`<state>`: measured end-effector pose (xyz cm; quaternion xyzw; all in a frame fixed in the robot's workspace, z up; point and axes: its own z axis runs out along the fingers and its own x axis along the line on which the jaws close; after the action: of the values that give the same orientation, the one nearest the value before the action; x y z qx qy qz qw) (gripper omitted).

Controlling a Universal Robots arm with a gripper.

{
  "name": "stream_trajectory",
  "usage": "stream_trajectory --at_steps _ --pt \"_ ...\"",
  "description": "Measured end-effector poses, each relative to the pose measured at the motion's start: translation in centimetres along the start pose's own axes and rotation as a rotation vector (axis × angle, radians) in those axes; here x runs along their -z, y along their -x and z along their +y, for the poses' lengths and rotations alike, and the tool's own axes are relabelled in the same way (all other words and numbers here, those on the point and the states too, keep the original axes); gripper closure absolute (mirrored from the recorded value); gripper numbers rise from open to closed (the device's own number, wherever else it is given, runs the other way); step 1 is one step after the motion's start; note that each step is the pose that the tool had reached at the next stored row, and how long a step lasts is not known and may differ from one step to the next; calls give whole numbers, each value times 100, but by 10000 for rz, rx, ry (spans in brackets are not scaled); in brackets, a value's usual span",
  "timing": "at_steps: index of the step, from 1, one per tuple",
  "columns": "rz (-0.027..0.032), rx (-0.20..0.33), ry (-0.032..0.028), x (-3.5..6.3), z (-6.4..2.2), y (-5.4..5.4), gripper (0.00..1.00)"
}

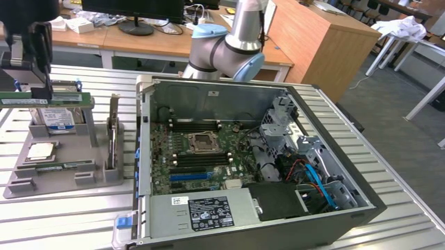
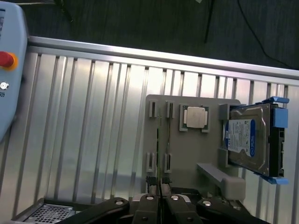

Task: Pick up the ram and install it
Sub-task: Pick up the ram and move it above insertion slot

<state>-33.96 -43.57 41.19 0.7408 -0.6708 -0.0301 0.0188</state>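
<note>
Since the ram [image 1: 70,99] is already up off the tray [image 1: 62,183] and pinched in the gripper [image 1: 40,91], we'd call the pick-up half done and the install half not started. The jaws are clamped on the stick near its middle, holding it level and on edge, with its long side running across the tray. It hangs above the tray's near end, away from the drive [image 1: 54,120], with a gap under it as far as we can judge. Same story in the wrist view: the gripper [image 2: 160,201] has the ram [image 2: 160,189] squeezed between its fingers, seen edge-on as a thin line. The tray [image 2: 187,154] is below it and the drive [image 2: 247,140] sits at one end of the tray.

What's left is everything on the case side. The case [image 1: 208,99] sits just beside the tray, on the exterior view's right of it, lid off, board [image 1: 174,172] showing. The long slots [image 1: 201,125] next to the socket [image 1: 201,141] look empty to us, but we wouldn't swear to it. So the ram is over the tray and well apart from the board.
</note>
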Motion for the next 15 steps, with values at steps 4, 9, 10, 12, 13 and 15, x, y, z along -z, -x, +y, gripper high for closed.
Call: stream_trajectory --at_steps 4,9,10,12,13,15 --pt "0 -1 11 3 -58 -6 88" --pt "-2 0 23 5 -124 -12 88" --pt "-2 -1 26 5 -137 -13 88" --pt "-3 -1 32 6 -163 -16 88" --pt "-3 0 35 7 -176 -17 88" --pt "-4 0 44 7 -202 -20 88"
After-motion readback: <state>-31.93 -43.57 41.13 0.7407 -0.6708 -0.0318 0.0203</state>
